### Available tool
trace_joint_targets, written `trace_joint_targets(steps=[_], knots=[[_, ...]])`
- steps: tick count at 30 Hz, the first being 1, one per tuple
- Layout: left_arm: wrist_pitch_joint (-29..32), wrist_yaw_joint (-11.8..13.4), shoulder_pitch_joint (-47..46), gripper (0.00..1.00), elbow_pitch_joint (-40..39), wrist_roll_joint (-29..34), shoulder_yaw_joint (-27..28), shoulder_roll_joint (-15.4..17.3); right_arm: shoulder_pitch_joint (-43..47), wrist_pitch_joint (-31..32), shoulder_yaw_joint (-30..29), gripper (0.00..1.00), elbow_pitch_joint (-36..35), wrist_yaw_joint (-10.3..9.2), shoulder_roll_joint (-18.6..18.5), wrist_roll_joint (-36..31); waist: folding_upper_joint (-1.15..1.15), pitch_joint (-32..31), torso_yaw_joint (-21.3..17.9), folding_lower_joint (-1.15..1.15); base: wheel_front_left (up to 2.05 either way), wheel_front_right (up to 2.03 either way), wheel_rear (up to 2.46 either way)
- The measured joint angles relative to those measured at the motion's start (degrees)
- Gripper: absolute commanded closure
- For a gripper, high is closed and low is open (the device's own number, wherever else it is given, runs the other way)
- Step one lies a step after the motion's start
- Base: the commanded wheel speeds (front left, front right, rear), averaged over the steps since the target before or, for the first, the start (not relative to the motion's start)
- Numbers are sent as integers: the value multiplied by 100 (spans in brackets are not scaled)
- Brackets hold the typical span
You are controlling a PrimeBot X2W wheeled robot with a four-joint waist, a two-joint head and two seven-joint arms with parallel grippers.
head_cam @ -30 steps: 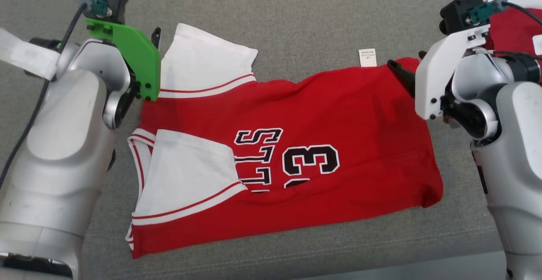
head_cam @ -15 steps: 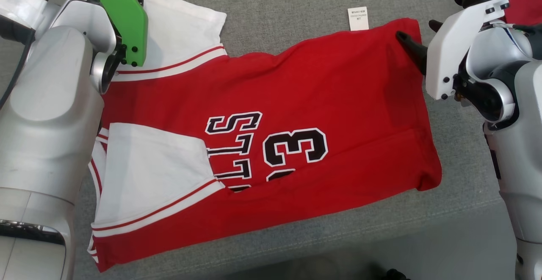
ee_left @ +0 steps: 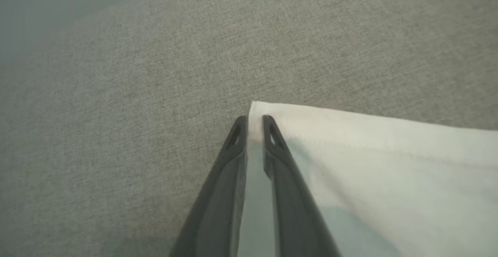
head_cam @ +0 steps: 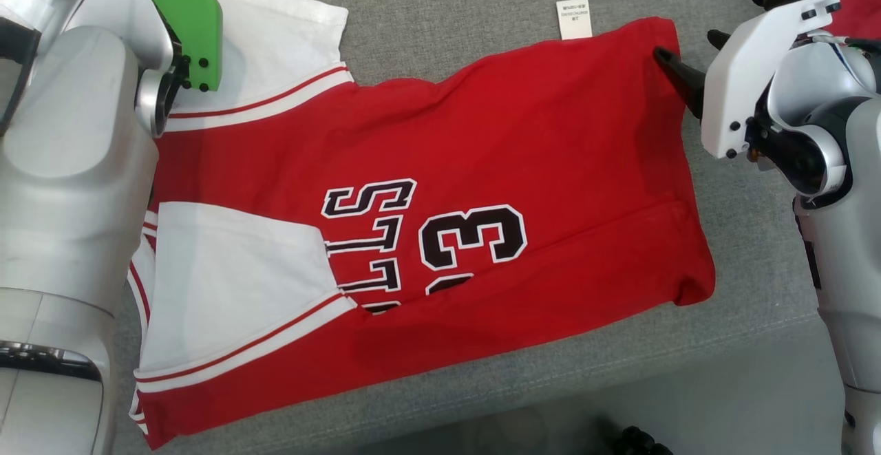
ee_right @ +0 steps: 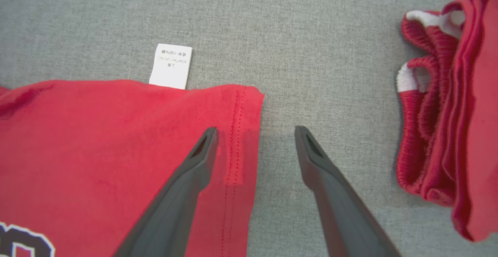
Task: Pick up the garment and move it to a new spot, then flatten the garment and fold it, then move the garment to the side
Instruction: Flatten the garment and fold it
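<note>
The garment [head_cam: 550, 166] is a red jersey with white sleeves and black number print, lying flat across the grey cushion [head_cam: 447, 21]. In the left wrist view my left gripper [ee_left: 252, 123] has its fingers drawn close together on the corner of the white sleeve [ee_left: 369, 163], with cloth between them. In the head view that arm's green bracket [head_cam: 179, 21] hides the fingers. My right gripper [head_cam: 685, 43] stands open at the jersey's far right corner. One finger lies over the red hem [ee_right: 237, 132] and the other over bare cushion, as the right wrist view shows around the gripper [ee_right: 256, 130].
A white care label [head_cam: 574, 18] sticks out from the jersey's far edge. Other bunched red and white clothing [ee_right: 447, 113] lies just right of my right gripper. The cushion's front edge [head_cam: 688, 358] drops to the floor at the lower right.
The head camera has moved, shifting the whole picture. My left gripper's fingers have come together on the white sleeve corner. The right gripper stays open at the hem.
</note>
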Motion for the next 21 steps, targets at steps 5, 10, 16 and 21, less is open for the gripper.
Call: trace_joint_targets(steps=[5,10,16,21], knots=[[-58,-24,-8,100,90,-67,-7,-91,-29,33,-10,0,55,0,2,1,0,20,49,0,0,0,0],[-208,-16,-48,100,172,-122,-13,-221,-9,-7,-104,0,65,0,4,-5,0,62,121,0,0,0,0],[-357,-18,-80,100,287,-157,-47,-347,-11,-248,-547,4,44,0,105,-175,0,76,205,0,0,0,0],[-421,-34,-126,100,385,-197,-73,-415,-11,-298,-702,3,140,0,208,-335,0,87,251,0,0,0,0]])
